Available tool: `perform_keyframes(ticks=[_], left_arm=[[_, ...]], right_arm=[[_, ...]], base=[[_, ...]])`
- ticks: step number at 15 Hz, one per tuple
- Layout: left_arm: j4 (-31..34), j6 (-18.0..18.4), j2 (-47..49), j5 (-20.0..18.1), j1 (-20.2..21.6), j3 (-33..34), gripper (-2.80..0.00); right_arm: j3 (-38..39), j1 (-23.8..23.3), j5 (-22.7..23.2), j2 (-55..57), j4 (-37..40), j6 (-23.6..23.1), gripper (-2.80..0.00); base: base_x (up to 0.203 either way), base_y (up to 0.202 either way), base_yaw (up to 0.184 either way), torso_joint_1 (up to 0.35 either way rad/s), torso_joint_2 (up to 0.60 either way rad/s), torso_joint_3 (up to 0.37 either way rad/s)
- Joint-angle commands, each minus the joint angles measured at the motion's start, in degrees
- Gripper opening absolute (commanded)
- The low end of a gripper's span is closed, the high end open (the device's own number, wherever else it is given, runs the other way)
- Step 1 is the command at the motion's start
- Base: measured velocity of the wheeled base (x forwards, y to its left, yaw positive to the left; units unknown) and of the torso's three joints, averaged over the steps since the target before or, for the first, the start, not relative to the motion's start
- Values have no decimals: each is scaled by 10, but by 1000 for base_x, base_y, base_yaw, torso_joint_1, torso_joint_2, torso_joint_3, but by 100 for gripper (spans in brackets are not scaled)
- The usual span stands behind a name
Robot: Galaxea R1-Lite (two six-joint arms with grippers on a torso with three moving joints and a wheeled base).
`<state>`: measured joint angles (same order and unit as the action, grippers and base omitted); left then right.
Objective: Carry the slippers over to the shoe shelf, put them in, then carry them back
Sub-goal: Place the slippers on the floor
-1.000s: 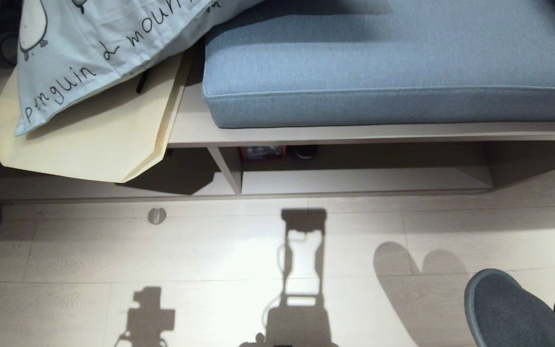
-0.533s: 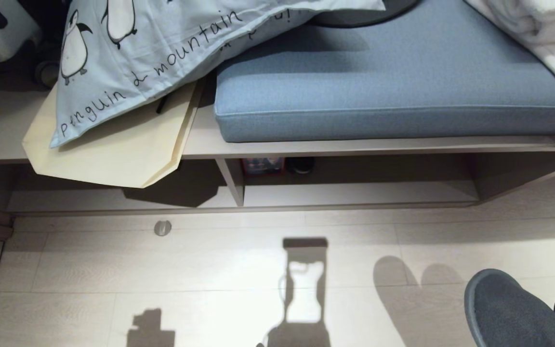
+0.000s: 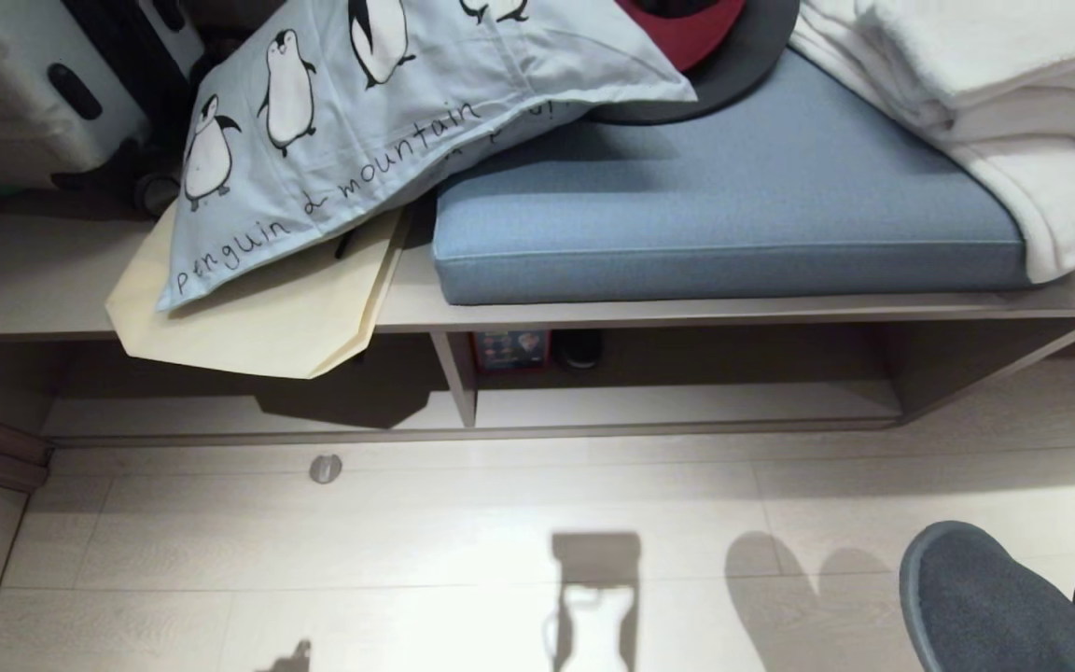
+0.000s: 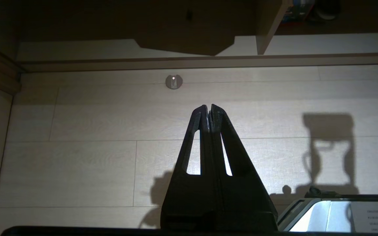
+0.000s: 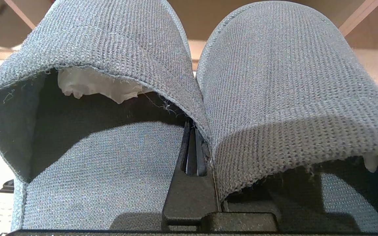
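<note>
- Right end effector (image 5: 192, 144) clamped on slippers (image 5: 189, 82), pinching adjoining inner edges; they hang low right over floor, short of shelf (image 3: 687, 406).
- Left end effector (image 4: 208, 109) closed, empty.
- Risk: thin fabric pinch slips; toes catch shelf's raised lip.

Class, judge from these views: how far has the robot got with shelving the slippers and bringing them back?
Done: the right gripper is shut on the slippers, pinching their inner edges, so they are picked up. In hand: carrying; the slippers hang above the floor, short of the shoe shelf. Left: placing them in its compartment, then bringing them back. The left gripper is shut and empty.
</note>
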<state>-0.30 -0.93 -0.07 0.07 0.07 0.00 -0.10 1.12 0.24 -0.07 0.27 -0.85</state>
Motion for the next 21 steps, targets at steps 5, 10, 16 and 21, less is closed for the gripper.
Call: perform_keyframes(ticks=[5, 10, 16, 21], left_arm=[[0, 0, 1, 0, 0, 0, -280], [0, 1, 1, 0, 0, 0, -280], [0, 1, 2, 0, 0, 0, -280], [0, 1, 2, 0, 0, 0, -280]], right_arm=[[0, 0, 0, 1, 0, 0, -280], [0, 0, 0, 1, 0, 0, -280], [0, 0, 0, 1, 0, 0, -280], [0, 0, 0, 1, 0, 0, -280]], base=[[0, 0, 0, 5, 1, 205], [0, 0, 0, 1, 5, 204], [0, 0, 0, 2, 2, 202], [0, 0, 0, 1, 2, 204]])
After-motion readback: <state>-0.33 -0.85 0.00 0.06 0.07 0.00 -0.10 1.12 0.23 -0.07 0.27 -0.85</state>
